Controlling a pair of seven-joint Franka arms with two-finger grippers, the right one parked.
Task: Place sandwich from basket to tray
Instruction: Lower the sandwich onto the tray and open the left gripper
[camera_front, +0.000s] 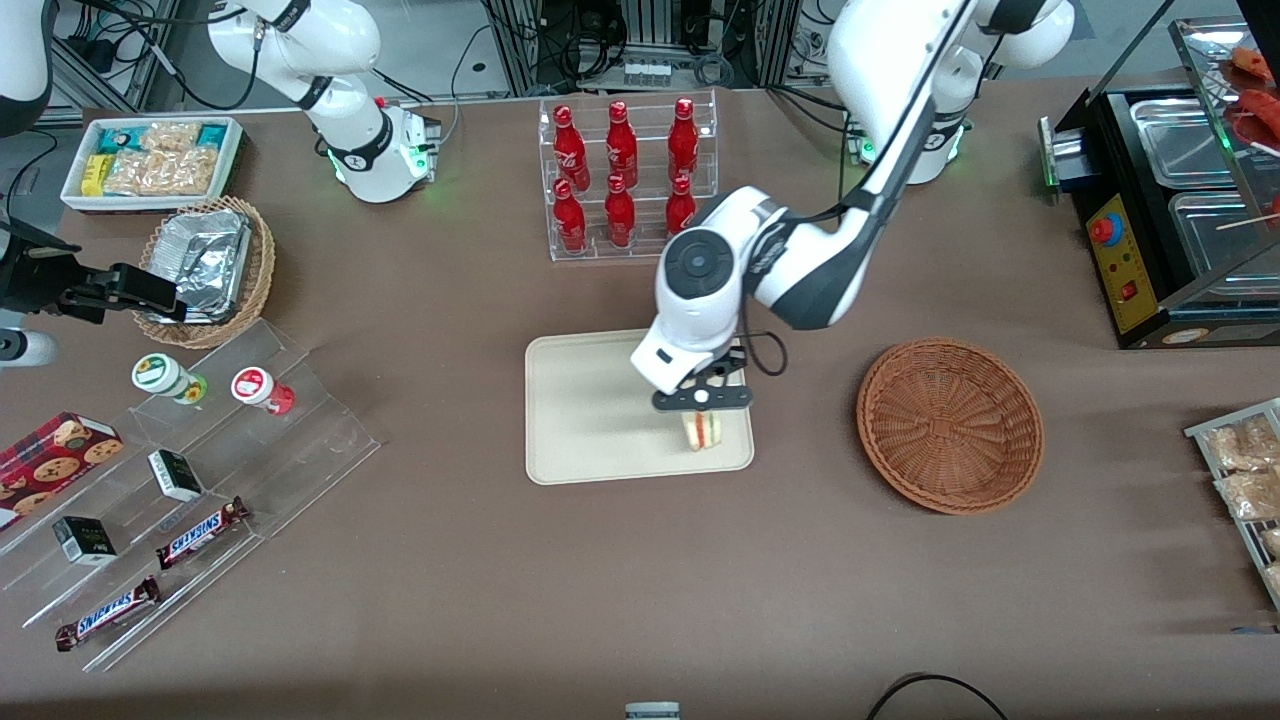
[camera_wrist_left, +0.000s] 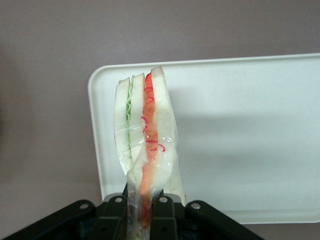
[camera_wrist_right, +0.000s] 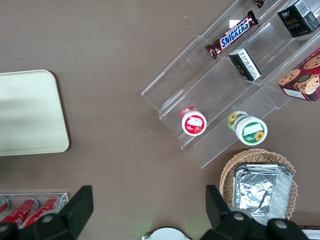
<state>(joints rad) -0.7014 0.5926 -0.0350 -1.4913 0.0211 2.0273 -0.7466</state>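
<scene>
Clamped between the closed fingers of the gripper (camera_front: 702, 398): the sandwich (camera_front: 703, 430), wrapped in clear film, hanging upright over the tray (camera_front: 590, 420) near the corner closest to the front camera on the working arm's side; beside the tray, toward the working arm's end, the basket (camera_front: 950, 425); farther from the camera, a clear rack of red bottles (camera_front: 625, 178), well apart.

You've got the gripper (camera_front: 702, 397) over the tray (camera_front: 590, 420) corner nearest the basket (camera_front: 949, 424), clamping the sandwich (camera_front: 703, 430) above that corner.
</scene>
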